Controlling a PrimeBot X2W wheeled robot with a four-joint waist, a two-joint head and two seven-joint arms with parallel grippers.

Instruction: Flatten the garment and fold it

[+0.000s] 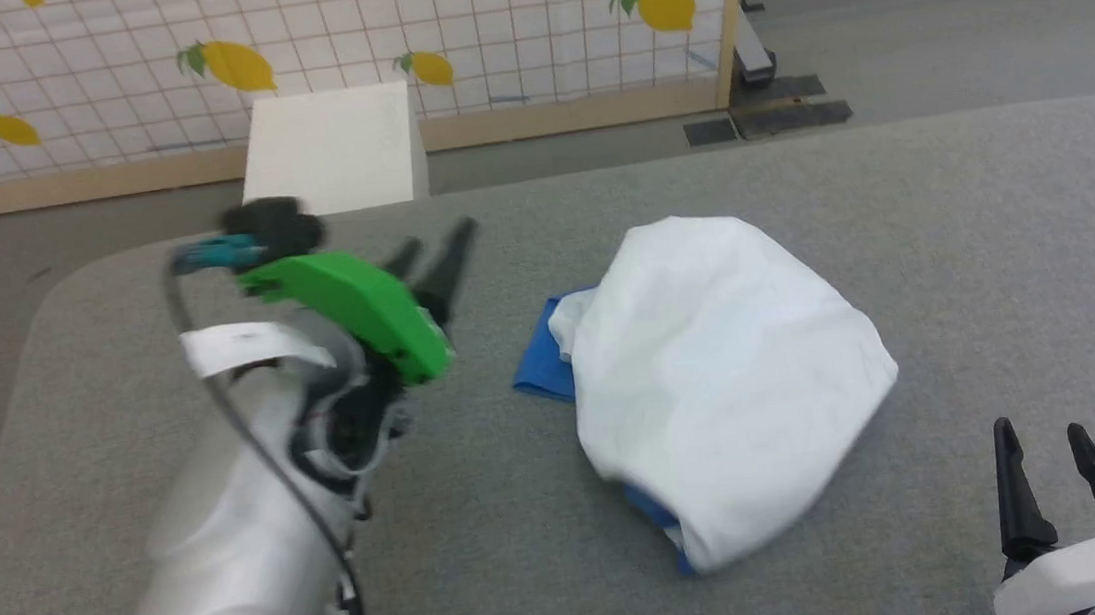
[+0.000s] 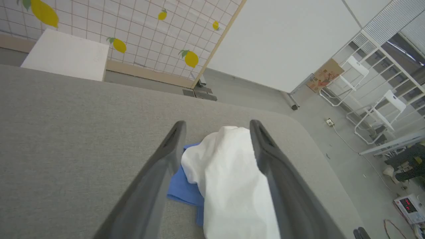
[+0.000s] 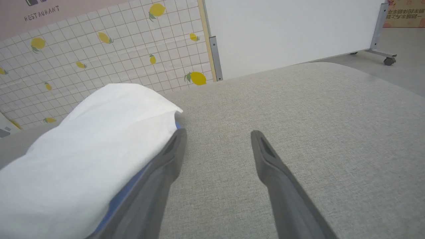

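Note:
The garment [image 1: 724, 371] lies in a rumpled white heap on the middle of the grey table [image 1: 1003, 233], with a royal-blue part [image 1: 543, 363] poking out at its left side and more blue at its near edge. Its chest logo is hidden. My left gripper [image 1: 436, 243] hovers open to the left of the heap, fingers pointing toward the far side; in the left wrist view the garment [image 2: 229, 179] shows between its spread fingers [image 2: 172, 142]. My right gripper [image 1: 1043, 446] stands open at the lower right, near the garment [image 3: 83, 159] but apart from it.
A white box [image 1: 331, 147] stands on the floor beyond the table's far edge, in front of a lemon-patterned screen [image 1: 281, 42]. White racks and chairs [image 2: 372, 83] stand off to the right of the table. Bare grey table surrounds the heap on all sides.

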